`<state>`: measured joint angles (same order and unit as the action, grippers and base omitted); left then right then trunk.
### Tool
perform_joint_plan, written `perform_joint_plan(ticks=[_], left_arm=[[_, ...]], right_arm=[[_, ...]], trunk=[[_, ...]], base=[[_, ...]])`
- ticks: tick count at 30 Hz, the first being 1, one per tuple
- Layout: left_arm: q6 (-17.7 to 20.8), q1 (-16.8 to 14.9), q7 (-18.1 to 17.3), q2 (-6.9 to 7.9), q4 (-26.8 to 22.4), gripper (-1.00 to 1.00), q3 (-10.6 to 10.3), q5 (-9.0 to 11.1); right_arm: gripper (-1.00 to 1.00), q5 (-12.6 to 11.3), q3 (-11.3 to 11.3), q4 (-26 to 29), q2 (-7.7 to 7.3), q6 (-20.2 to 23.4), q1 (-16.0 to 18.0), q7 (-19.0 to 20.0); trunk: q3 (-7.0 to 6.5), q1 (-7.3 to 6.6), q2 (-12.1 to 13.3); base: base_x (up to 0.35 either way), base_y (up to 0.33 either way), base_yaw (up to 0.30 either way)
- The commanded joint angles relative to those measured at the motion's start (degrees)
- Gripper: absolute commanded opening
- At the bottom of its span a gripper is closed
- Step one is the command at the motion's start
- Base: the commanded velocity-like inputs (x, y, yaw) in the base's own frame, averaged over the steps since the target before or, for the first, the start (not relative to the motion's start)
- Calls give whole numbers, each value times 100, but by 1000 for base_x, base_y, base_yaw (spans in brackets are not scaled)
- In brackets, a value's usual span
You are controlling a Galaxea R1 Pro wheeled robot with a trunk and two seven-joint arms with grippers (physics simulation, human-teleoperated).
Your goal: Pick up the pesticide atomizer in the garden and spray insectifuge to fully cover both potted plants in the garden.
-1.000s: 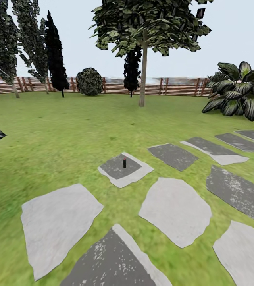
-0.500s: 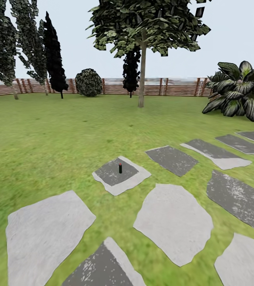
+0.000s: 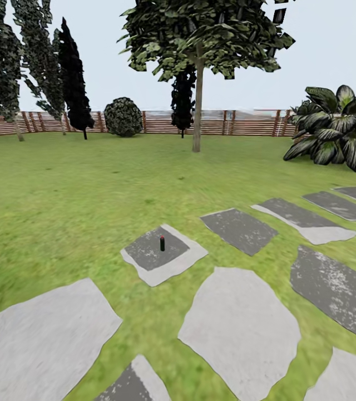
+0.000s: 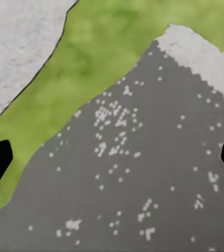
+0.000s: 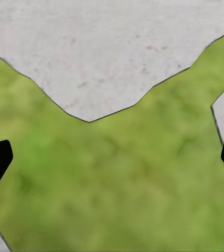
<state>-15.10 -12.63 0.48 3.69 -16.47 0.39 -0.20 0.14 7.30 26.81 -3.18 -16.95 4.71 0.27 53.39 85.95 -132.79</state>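
Dark and small with a red dot on top, the pesticide atomizer (image 3: 162, 243) stands up straight on a grey stepping stone (image 3: 163, 254) in the grass of the garden (image 3: 61, 195), far ahead of the robot, so nothing is picked up yet and all the spraying is left to do. Both arms hang low and point down at the ground. The left gripper (image 4: 112, 157) is over a dark speckled stone (image 4: 143, 173) and the right gripper (image 5: 112, 157) over grass (image 5: 117, 178), each with its fingers spread wide and holding nothing.

Broadleaf tree (image 3: 200, 39), round shrub (image 3: 123, 117), cypresses (image 3: 72, 78).
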Motion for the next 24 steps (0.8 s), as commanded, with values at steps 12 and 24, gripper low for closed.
perform_joint_plan(ticks=[12, 24], left_arm=[[-19, -3, 5, 0, 7, 100, 1, -6], [-19, -3, 5, 0, 4, 100, 1, -7]], right_arm=[[100, 4, 1, -17, 1, -19, 4, 8], [100, 4, 0, -18, 1, -19, 4, 8]], trunk=[[5, 2, -2], [5, 2, -2]], base=[[284, -156, 0], [283, -157, 0]])
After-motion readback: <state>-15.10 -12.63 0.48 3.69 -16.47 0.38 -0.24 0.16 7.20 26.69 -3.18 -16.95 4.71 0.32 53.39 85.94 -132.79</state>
